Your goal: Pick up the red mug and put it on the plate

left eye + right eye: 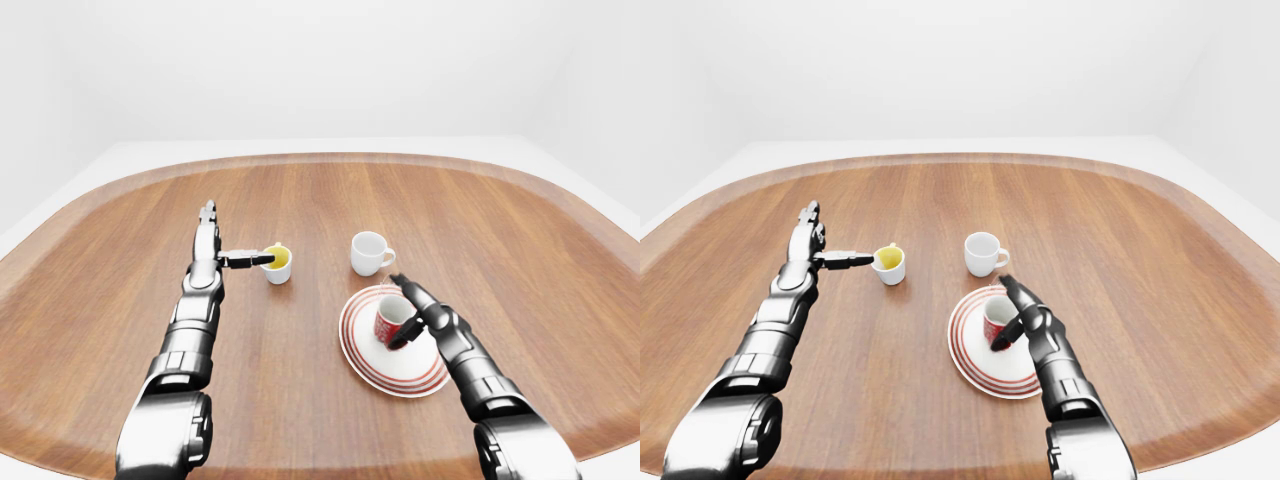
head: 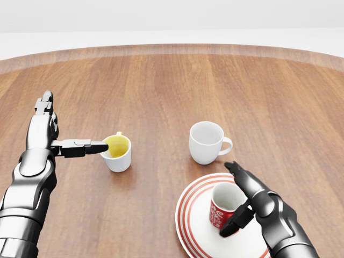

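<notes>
The red mug [image 2: 223,208] stands upright on the white plate with red rings [image 2: 192,232], at the lower right of the head view. My right hand [image 2: 232,200] is against the mug's right side. Its fingers [image 2: 244,181] are stretched out past the rim and the thumb touches the mug low down; they do not close round it. My left hand [image 2: 71,128] is open at the left, fingers straight, its thumb pointing at a yellow-lined mug.
A white mug with a yellow inside [image 2: 117,152] stands by my left thumb. A plain white mug [image 2: 206,142] stands just above the plate. All rest on a wide wooden table [image 2: 161,80] with a raised rim.
</notes>
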